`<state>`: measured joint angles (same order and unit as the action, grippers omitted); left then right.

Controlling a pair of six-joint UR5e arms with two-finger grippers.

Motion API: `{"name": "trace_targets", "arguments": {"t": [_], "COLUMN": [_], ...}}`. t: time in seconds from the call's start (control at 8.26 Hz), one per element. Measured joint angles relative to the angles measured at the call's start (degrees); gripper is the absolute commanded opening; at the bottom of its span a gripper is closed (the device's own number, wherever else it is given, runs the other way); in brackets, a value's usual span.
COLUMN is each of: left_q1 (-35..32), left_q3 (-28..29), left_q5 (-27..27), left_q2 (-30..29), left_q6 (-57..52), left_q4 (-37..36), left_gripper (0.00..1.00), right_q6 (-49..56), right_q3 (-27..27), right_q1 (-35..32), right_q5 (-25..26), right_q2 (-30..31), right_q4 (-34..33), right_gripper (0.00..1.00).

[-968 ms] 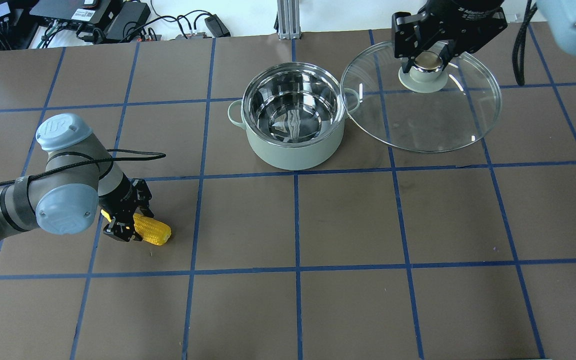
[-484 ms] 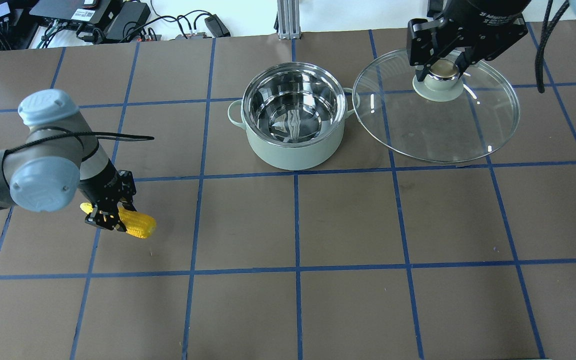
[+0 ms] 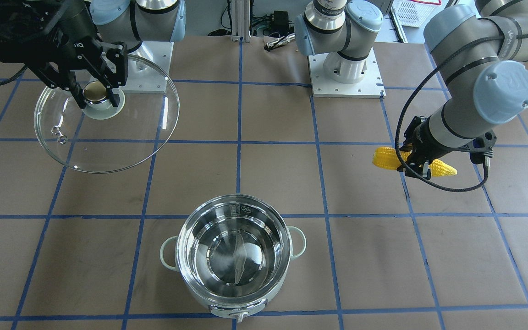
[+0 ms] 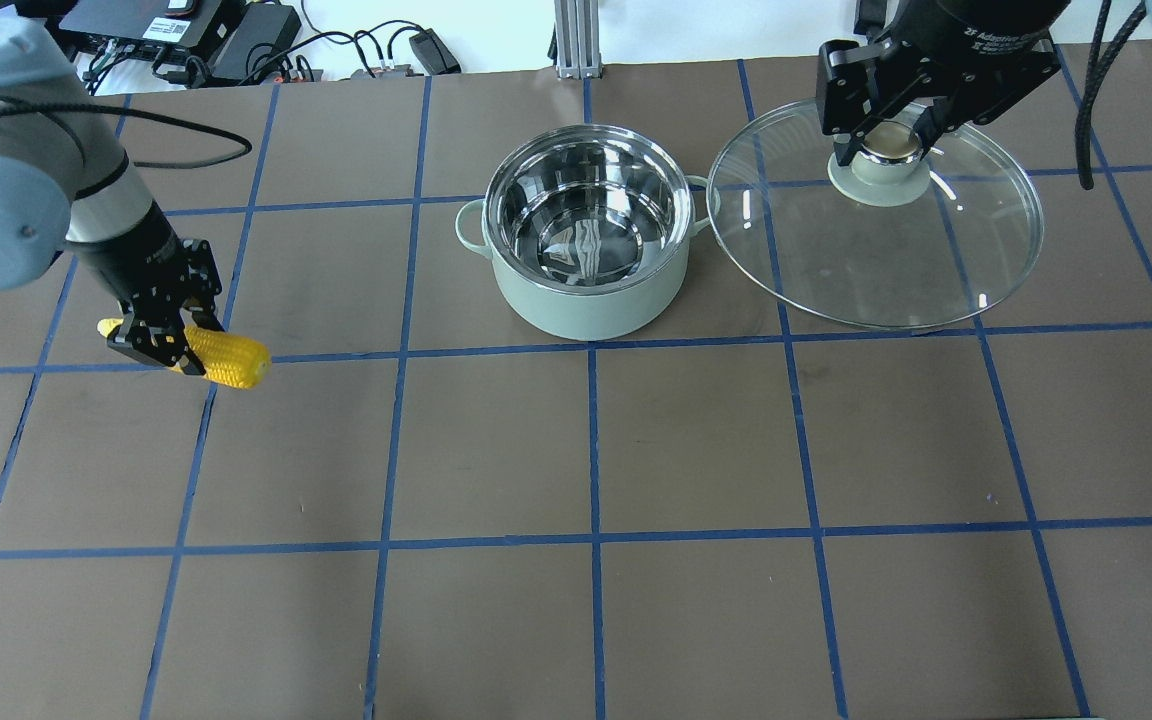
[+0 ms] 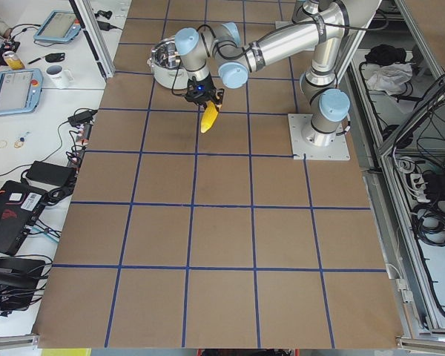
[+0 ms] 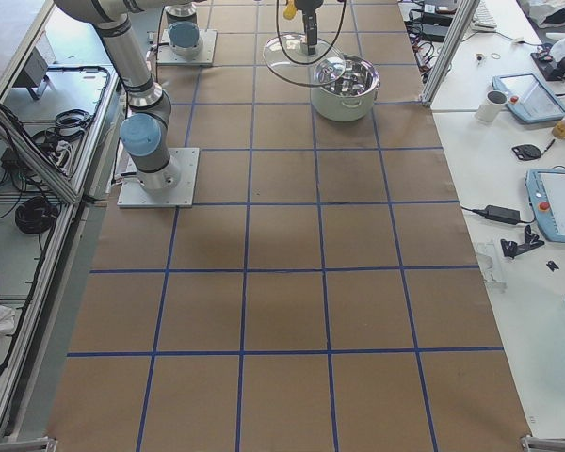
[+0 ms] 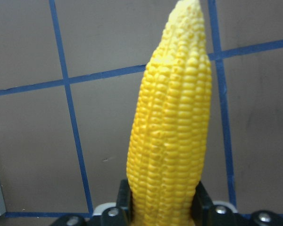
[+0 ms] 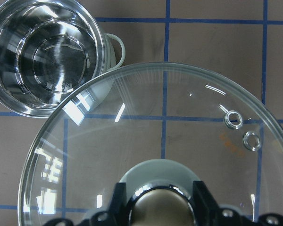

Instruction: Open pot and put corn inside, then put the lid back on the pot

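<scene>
Corn (image 4: pixel 233 363) juts past both sides of clenched left claw (image 4: pixel 164 346); right claw (image 4: pixel 889 142) grasps lid (image 4: pixel 876 262).

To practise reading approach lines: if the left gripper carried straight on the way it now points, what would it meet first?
The left gripper, shut on the corn, points steeply down. The corn's tip would probably meet the bare table first, not the pot. The exact tilt is hard to judge.
</scene>
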<state>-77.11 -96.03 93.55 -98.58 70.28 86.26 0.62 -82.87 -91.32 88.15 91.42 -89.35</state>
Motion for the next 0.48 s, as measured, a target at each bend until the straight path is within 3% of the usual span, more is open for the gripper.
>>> {"name": "trace_targets", "arguments": {"t": [0.48], "left_q1": [-10.6], "left_q3": [18.9], "left_q5": [-7.0], "left_q2": [-7.0], "left_q6": [15.9], "left_q4": [1.3], "left_gripper": [0.0], "right_q6": [0.2], "right_q3": [0.0], "right_q1": [0.0], "right_q5": [0.0], "right_q2": [0.0], "right_q4": [-0.1], "right_gripper": [0.5]}}
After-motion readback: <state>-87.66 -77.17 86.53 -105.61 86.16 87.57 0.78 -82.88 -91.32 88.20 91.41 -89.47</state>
